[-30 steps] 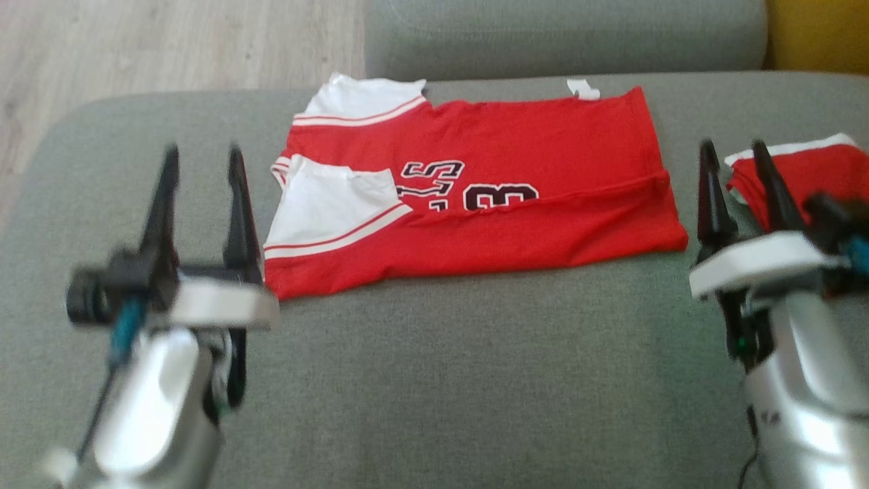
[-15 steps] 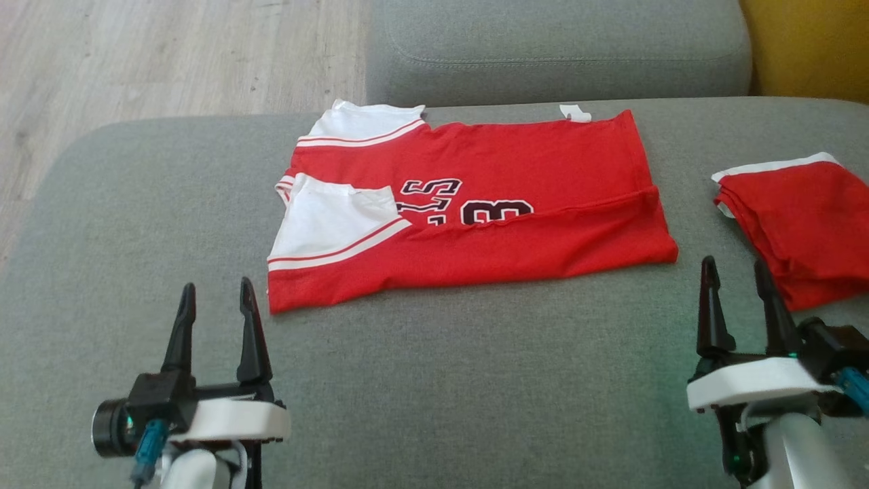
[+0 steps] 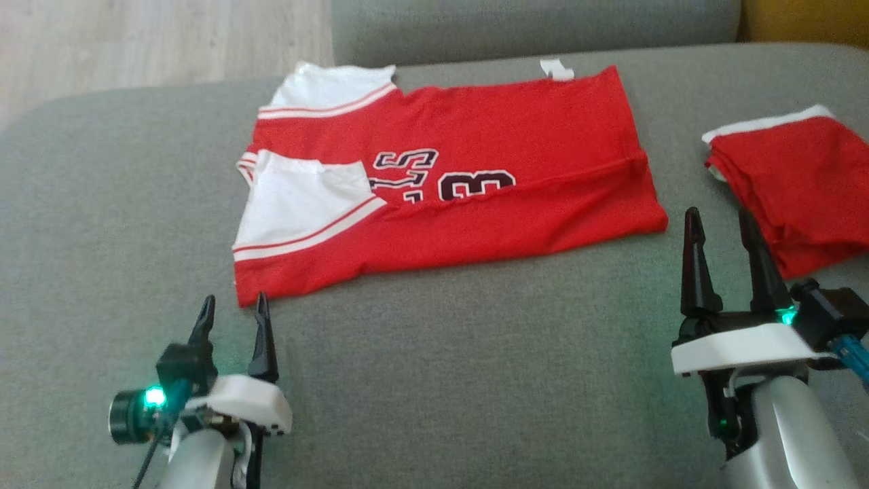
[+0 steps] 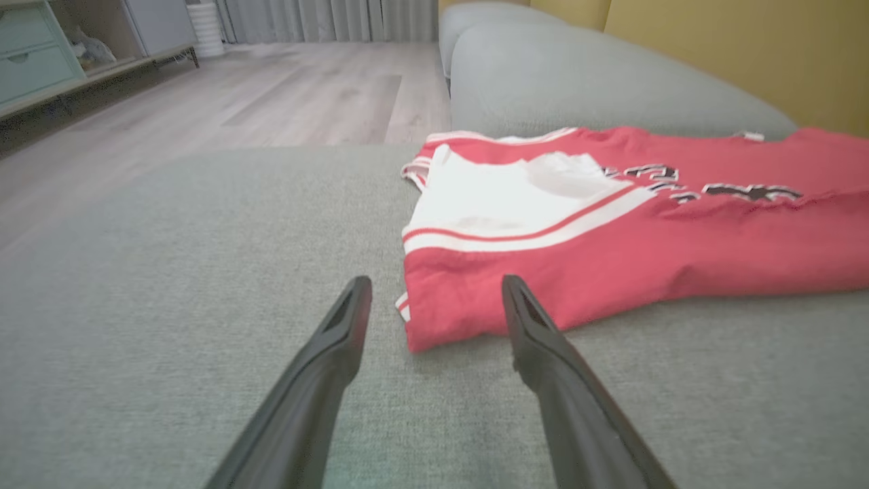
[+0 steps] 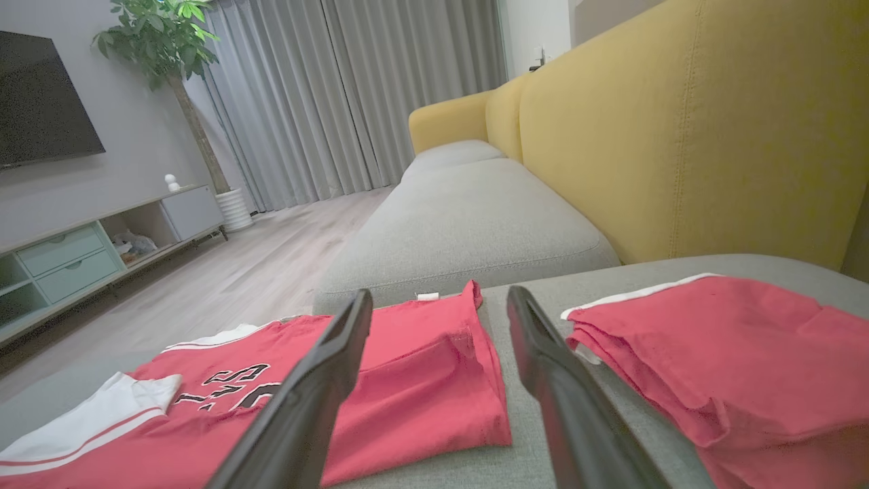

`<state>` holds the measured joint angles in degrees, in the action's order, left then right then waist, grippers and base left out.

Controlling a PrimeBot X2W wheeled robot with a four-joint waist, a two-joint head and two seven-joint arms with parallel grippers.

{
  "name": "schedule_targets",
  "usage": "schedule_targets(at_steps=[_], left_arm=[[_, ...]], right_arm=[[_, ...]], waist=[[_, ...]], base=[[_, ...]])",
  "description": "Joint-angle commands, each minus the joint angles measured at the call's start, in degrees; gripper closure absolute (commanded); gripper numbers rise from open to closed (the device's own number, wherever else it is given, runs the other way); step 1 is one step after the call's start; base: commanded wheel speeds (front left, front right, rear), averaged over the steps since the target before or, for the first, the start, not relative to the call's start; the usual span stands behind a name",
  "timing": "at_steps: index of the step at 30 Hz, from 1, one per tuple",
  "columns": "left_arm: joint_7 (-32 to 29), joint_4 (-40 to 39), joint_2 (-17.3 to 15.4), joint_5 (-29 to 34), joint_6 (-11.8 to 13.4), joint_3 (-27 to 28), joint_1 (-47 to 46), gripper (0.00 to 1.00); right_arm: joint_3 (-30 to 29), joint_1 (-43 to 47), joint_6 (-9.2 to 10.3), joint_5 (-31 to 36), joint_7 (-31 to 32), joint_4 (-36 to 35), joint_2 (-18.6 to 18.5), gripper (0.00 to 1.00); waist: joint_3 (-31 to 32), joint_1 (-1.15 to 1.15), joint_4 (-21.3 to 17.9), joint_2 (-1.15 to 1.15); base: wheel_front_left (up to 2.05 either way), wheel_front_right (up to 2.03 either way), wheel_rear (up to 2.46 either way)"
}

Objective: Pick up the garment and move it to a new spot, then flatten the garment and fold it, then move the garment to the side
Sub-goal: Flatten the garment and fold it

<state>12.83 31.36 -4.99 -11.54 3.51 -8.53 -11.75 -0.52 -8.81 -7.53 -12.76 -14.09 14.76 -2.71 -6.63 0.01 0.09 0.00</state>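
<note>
A grey sofa seat [image 3: 434, 380] serves as the work surface, with wooden floor [image 3: 136, 41] seen beyond it at the far left. At the left, the left pincer [image 3: 235, 299] is held open and empty, its tips close to the near left corner of the red shirt [image 3: 516, 129]. The shirt is laid mid-seat, partly folded, one white sleeve [image 3: 305, 204] turned over the front. At the right, the right pincer [image 3: 718, 213] is likewise held open and empty, between the shirt's right edge and a second folded red garment [image 3: 808, 176]. If only the top layer is pinched, the fold may be pulled apart; the neighbouring garment could be snagged by the right pincer.
</note>
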Motion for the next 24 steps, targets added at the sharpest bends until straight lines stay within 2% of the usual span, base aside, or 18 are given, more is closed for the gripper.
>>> schedule_targets(at_steps=[1, 7, 10, 16, 17, 18, 19, 24], left_arm=[[-0.4, 1.5, -1.0, 0.0, 0.1, 1.8, -4.6, 0.0], [-1.6, 11.3, -1.6, -1.5, 0.8, 3.3, -11.1, 0.0], [-2.9, 14.4, -2.0, -1.6, 0.3, 3.0, -12.7, 0.0], [-4.5, 20.3, -2.9, -1.0, 1.1, 2.2, -15.3, 0.0], [-4.2, 20.8, -3.0, -0.7, 1.2, 1.9, -15.4, 0.26], [-4.1, 21.4, -3.1, -0.7, 0.9, 1.7, -15.5, 0.83], [-3.7, 21.7, -3.0, -0.8, 0.6, 1.5, -15.5, 1.0], [0.0, 20.4, -2.5, -0.8, 0.6, 1.2, -16.3, 1.0]], right_arm=[[1.8, -2.0, 0.04, -0.7, 0.3, -2.4, -0.2, 0.0], [2.4, -2.5, 0.04, -1.3, 0.9, -3.3, -0.2, 0.0], [2.9, -2.7, 0.04, -1.6, 1.0, -3.3, -0.2, 0.0], [3.7, -3.1, 0.04, -2.8, 0.6, -2.7, -0.2, 0.0], [3.7, -3.1, 0.04, -2.9, 0.5, -2.5, -0.2, 0.0], [3.7, -3.1, 0.04, -3.0, 0.4, -2.2, -0.2, 0.0], [3.7, -3.1, 0.04, -3.1, 0.4, -1.9, -0.2, 0.0], [1.5, -3.8, 0.04, -1.7, 1.6, 1.0, -0.2, 0.0]], waist=[[-2.3, -0.01, -1.2, 0.0], [-5.3, -0.01, -2.3, 0.0], [-5.8, -0.01, -2.6, 0.0], [-6.2, -0.01, -3.3, 0.0], [-6.1, -0.01, -3.4, 0.0], [-5.9, -0.01, -3.3, 0.0], [-5.7, -0.01, -3.2, 0.0], [-4.4, -0.01, -2.0, 0.0]], base=[[0.0, 0.0, 0.0], [0.0, 0.0, 0.0], [0.0, 0.0, 0.0], [0.0, 0.0, 0.0], [0.0, 0.0, 0.0], [0.0, 0.0, 0.0], [0.0, 0.0, 0.0], [0.0, 0.0, 0.0]])
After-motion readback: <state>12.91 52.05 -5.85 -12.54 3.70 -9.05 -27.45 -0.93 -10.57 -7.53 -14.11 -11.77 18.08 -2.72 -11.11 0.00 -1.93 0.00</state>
